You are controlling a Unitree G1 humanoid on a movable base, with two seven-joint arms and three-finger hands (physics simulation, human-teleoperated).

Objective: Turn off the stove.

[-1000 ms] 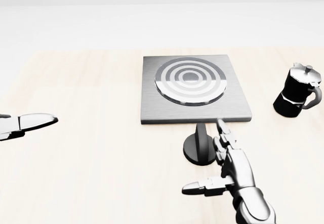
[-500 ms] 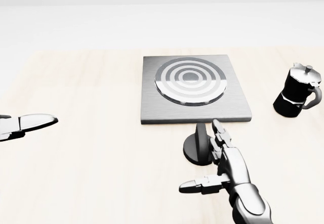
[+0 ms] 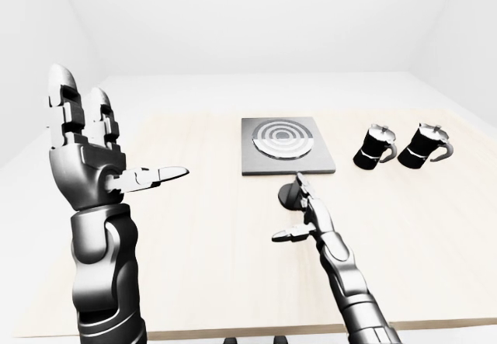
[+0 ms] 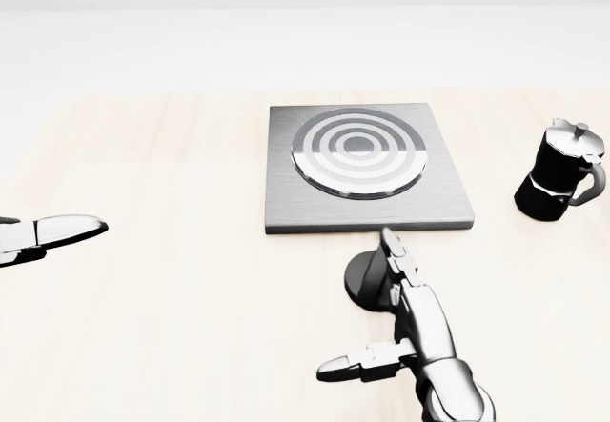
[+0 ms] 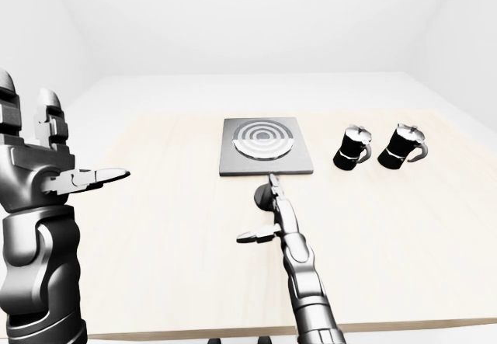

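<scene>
The stove [image 4: 367,170] is a grey square plate with a ringed round burner, at the middle of the head view. Its dark round knob [image 4: 359,282] lies on the table just below the plate's lower edge. My right hand [image 4: 374,312] is open; its straight fingers [image 4: 394,255] lie over the knob's right part and hide its upright handle, and the thumb sticks out to the left. I cannot tell whether the fingers touch the knob. My left hand [image 3: 116,126] is open and empty, held up high at the left, far from the stove.
Two black moka pots [image 3: 375,146] [image 3: 423,145] stand on the light wooden table [image 4: 172,308] to the right of the stove. The table's near edge [image 3: 233,331] runs along the bottom of the left-eye view. White walls surround the table.
My right hand has slid left in the head view, so its fingers now cover the knob's handle instead of lying to its right. The left hand has not moved.
</scene>
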